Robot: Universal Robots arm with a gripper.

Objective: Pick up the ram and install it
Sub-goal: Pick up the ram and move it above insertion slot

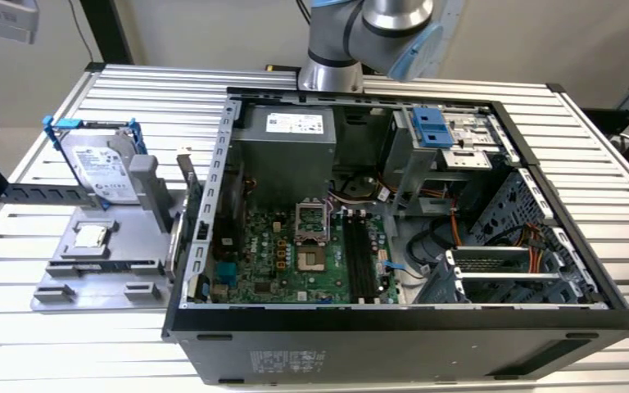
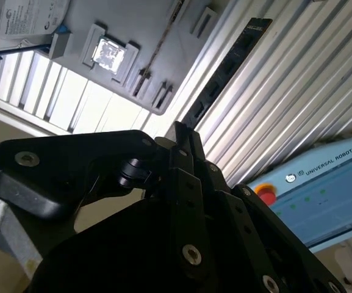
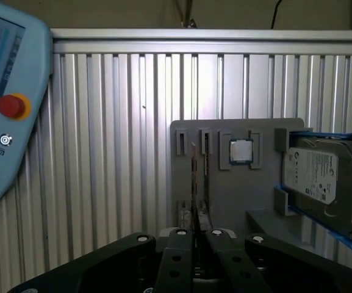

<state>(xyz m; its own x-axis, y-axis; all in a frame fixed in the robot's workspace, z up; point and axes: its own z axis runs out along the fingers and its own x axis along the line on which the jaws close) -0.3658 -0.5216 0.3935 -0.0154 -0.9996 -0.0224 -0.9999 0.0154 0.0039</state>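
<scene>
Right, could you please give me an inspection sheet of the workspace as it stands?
Surface: ribbed aluminium table, bearing an open black computer case and a grey holder plate.
Job's things: thin dark ram stick on edge in the holder; long black motherboard slots look unfilled.
Clutter: silver hard drive in blue frame and small square processor chip, on the holder.
Gripper: black gripper shut on another ram stick, clear of the table.
Cables: wire bundles inside the case.
Surroundings: blue teach pendant with red button.
</scene>
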